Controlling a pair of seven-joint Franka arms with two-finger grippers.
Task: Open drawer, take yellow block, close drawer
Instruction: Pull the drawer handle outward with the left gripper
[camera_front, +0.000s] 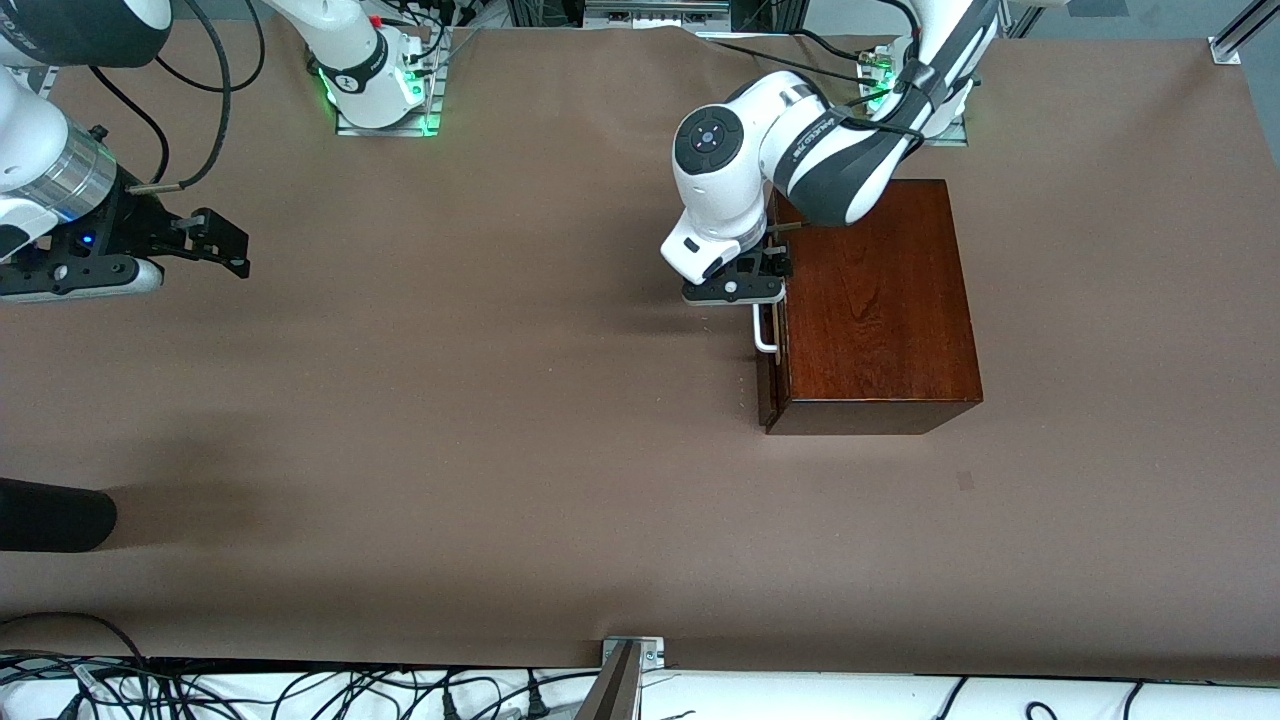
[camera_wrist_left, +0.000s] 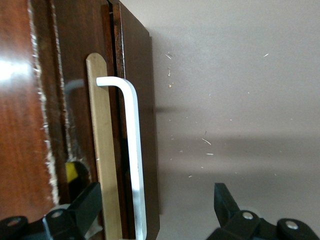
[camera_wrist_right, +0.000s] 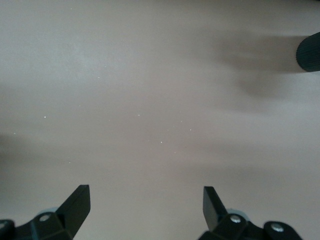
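Observation:
The dark reddish-brown wooden box (camera_front: 875, 300) stands toward the left arm's end of the table. Its drawer (camera_front: 768, 385) is out by a crack, white bar handle (camera_front: 764, 332) facing the table's middle. In the left wrist view the pale drawer edge (camera_wrist_left: 102, 150) and the handle (camera_wrist_left: 134, 150) show, and a bit of the yellow block (camera_wrist_left: 71, 171) peeks from the dark gap. My left gripper (camera_front: 745, 292) (camera_wrist_left: 152, 207) is open, its fingers (camera_wrist_left: 82, 207) straddling the handle without gripping it. My right gripper (camera_front: 215, 245) (camera_wrist_right: 145, 202) waits open and empty over bare table.
A dark rounded object (camera_front: 50, 515) lies at the right arm's end, nearer the front camera; it also shows in the right wrist view (camera_wrist_right: 309, 52). Cables and a metal bracket (camera_front: 630, 655) run along the table's front edge.

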